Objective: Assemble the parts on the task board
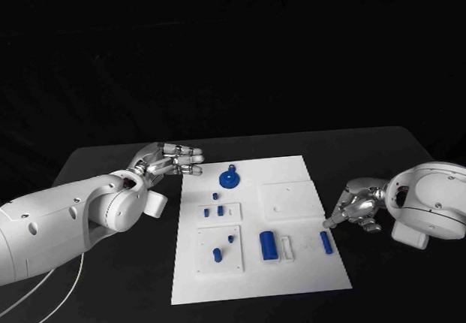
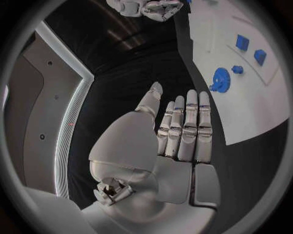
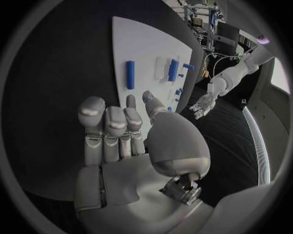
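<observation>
The white task board (image 1: 288,172) lies in the middle of the table. On it are a blue gear (image 1: 229,179) at the far end, a thick blue cylinder (image 1: 268,244) and a thin blue peg (image 1: 327,242) near the front, and several small blue pieces (image 1: 222,210) on raised plates. My left hand (image 1: 168,160) hovers off the board's far left corner, fingers stretched out and empty (image 2: 180,131), with the gear (image 2: 220,79) just ahead of it. My right hand (image 1: 356,210) sits at the board's right edge, fingers loosely bent and holding nothing (image 3: 122,141). The peg (image 3: 130,74) lies just beyond its fingertips.
Black table (image 1: 395,156) surrounds the board on all sides, with bare strips left and right of it. A white cable (image 1: 48,285) loops under my left arm. A plain raised plate (image 1: 287,199) stands on the board's right half.
</observation>
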Tool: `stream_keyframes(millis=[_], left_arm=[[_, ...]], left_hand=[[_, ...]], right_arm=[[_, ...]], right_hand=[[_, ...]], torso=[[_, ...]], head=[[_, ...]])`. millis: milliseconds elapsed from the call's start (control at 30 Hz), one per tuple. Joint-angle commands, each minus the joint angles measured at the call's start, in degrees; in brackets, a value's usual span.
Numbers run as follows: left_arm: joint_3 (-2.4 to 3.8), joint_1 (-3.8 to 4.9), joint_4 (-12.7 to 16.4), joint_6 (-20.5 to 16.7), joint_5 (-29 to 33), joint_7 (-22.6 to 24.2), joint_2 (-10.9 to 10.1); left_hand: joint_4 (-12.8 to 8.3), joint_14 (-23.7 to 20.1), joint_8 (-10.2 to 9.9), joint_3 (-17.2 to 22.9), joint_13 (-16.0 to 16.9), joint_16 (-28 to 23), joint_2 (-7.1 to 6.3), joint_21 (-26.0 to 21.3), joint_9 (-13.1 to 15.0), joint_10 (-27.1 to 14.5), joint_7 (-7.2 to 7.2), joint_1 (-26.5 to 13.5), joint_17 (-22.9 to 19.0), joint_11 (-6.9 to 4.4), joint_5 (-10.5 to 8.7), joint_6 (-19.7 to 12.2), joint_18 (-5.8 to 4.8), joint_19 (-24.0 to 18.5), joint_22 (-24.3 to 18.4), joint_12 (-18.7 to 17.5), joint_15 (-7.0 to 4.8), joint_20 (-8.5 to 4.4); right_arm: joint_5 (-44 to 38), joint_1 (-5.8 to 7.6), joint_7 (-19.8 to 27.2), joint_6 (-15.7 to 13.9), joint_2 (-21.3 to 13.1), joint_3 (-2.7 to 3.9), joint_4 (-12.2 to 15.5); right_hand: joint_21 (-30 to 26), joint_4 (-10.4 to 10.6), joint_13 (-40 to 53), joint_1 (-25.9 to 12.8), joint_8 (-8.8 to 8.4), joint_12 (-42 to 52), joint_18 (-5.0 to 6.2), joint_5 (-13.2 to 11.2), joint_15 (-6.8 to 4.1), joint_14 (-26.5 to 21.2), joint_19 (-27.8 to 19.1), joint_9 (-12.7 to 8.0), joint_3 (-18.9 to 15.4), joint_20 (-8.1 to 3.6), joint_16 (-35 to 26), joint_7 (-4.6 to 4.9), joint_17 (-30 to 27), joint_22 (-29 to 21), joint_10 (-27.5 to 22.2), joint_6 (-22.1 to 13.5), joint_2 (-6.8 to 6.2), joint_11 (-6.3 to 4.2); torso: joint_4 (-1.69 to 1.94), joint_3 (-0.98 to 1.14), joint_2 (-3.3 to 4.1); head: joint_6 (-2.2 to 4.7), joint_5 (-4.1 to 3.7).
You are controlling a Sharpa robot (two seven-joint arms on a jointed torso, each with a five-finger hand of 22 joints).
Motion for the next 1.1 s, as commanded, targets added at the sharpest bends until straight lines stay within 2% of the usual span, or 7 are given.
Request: stream_keyframes(millis=[33, 100, 167, 400, 500, 800, 1100], left_arm=[[0.02, -0.02, 0.1, -0.1, 0.5, 1.0, 0.2], [0.01, -0.02, 0.1, -0.1, 0.5, 1.0, 0.3], [-0.01, -0.03, 0.1, 0.0, 0.5, 1.1, 0.3], [-0.04, -0.04, 0.3, 0.1, 0.5, 1.1, 0.3], [-0.06, -0.04, 0.3, 0.1, 0.5, 1.1, 0.2], [-0.09, -0.05, 0.5, 0.4, 0.5, 0.9, 0.0], [-0.10, -0.05, 0.5, 0.6, 0.5, 0.7, -0.1]], left_hand=[[0.1, -0.2, 0.0, 0.1, 0.0, -0.2, -0.04, 0.2, 0.0, 0.3, -0.24, -0.4, 0.0, 0.02, 0.07, 0.2, -0.32, -0.2, -0.1, 0.1, -0.26, -0.05], [0.1, -0.2, 0.0, 0.1, 0.0, -0.2, -0.04, 0.2, 0.0, 0.3, -0.24, -0.4, 0.0, 0.02, 0.07, 0.2, -0.32, -0.2, -0.1, 0.1, -0.26, -0.05], [0.1, -0.2, 0.0, 0.0, 0.0, -0.2, -0.07, 0.2, 0.0, 0.3, -0.23, -0.5, 0.0, 0.03, -0.04, 0.2, -0.35, -0.2, -0.1, 0.1, -0.24, -0.04], [0.2, -0.2, 0.0, -0.2, 0.0, -0.2, -0.20, 0.2, 0.0, 0.3, -0.22, -0.7, 0.0, 0.05, -0.21, 0.2, -0.36, -0.3, -0.1, 0.1, -0.21, -0.02], [0.3, -0.2, 0.0, -0.3, 0.0, -0.2, -0.19, 0.2, 0.0, 0.3, -0.23, -0.8, 0.0, 0.05, -0.28, 0.2, -0.36, -0.3, -0.2, 0.1, -0.21, -0.01], [0.5, -0.2, 0.0, -0.4, 0.0, -0.2, -0.21, 0.2, 0.0, 0.2, -0.20, -0.8, 0.0, 0.07, -0.37, 0.1, -0.36, -0.3, -0.2, 0.1, -0.19, 0.01], [0.7, -0.3, 0.0, -0.6, 0.0, -0.2, -0.22, 0.2, 0.0, 0.2, -0.17, -0.7, 0.0, 0.09, -0.48, 0.0, -0.35, -0.3, -0.3, 0.1, -0.17, 0.04]], right_arm=[[-2.9, -0.05, -4.0, 4.6, -0.3, -0.24, 0.6], [-3.9, -0.11, -4.8, 4.8, -0.5, -0.59, 1.1], [-4.9, -0.21, -5.3, 4.7, -0.5, -0.83, 1.5], [-6.7, -0.46, -6.0, 4.5, -0.4, -1.53, 2.1], [-7.1, -0.58, -6.1, 4.3, -0.3, -1.84, 2.4], [-7.8, -1.08, -6.1, 2.5, 0.6, -2.32, 3.2], [-11.0, -1.47, -6.2, 1.8, 1.8, -3.06, 3.3]], right_hand=[[0.3, 0.6, -0.2, -0.8, 0.14, -0.5, -0.98, -0.7, -0.15, 0.1, 3.1, 0.1, -0.1, -0.19, 0.2, -0.14, 0.1, 5.4, -0.3, -0.3, -0.13, -0.29], [0.5, 1.5, -0.3, -1.5, 0.13, -0.6, -0.95, -1.1, -0.16, 0.2, 3.2, 0.2, -0.1, -0.21, 0.3, -0.12, 0.3, 5.5, -0.4, -0.4, -0.13, -0.26], [0.6, 2.7, -0.3, -1.3, 0.15, -0.5, -0.95, -1.3, -0.12, 0.1, 3.1, 0.6, 0.4, -0.15, 0.4, -0.07, 0.4, 5.5, -0.3, -0.3, -0.75, -0.26], [0.6, 3.2, -0.3, -1.4, 0.15, -0.4, -0.95, -1.5, -0.12, 0.2, 3.1, 0.7, 0.5, -0.15, 0.4, -0.10, 0.4, 5.5, -0.3, -0.3, -1.03, -0.25], [0.7, 4.2, -0.4, -1.8, 0.14, -0.5, -0.96, -2.0, -0.10, 0.1, 3.1, 0.8, 0.5, -0.14, 0.3, -0.11, 0.3, 5.5, -0.3, -0.2, -1.40, -0.25], [0.6, 6.8, -0.5, -1.6, 0.14, -0.5, -0.93, -3.1, -0.08, 0.2, 3.1, 1.1, 1.0, -0.11, 0.4, -0.03, 0.4, 5.4, -0.3, -0.2, -2.83, -0.20], [0.6, 6.8, -0.6, -1.1, 0.14, -0.8, -0.93, -3.1, -0.08, 0.1, 3.1, 1.1, 1.1, -0.10, 0.2, -0.03, 0.3, 5.4, -0.3, -0.2, -3.05, -0.20]], torso=[[-0.03, -0.08, -0.04], [-0.05, -0.11, -0.04], [-0.05, -0.11, -0.03], [0.07, -0.14, -0.01], [0.06, -0.13, -0.01], [0.05, -0.08, 0.03], [0.03, -0.11, 0.04]], head=[[0.10, -0.02], [0.06, -0.04], [0.08, -0.10], [0.01, -0.28], [-0.01, -0.23], [-0.16, -0.08], [-0.37, 0.05]])
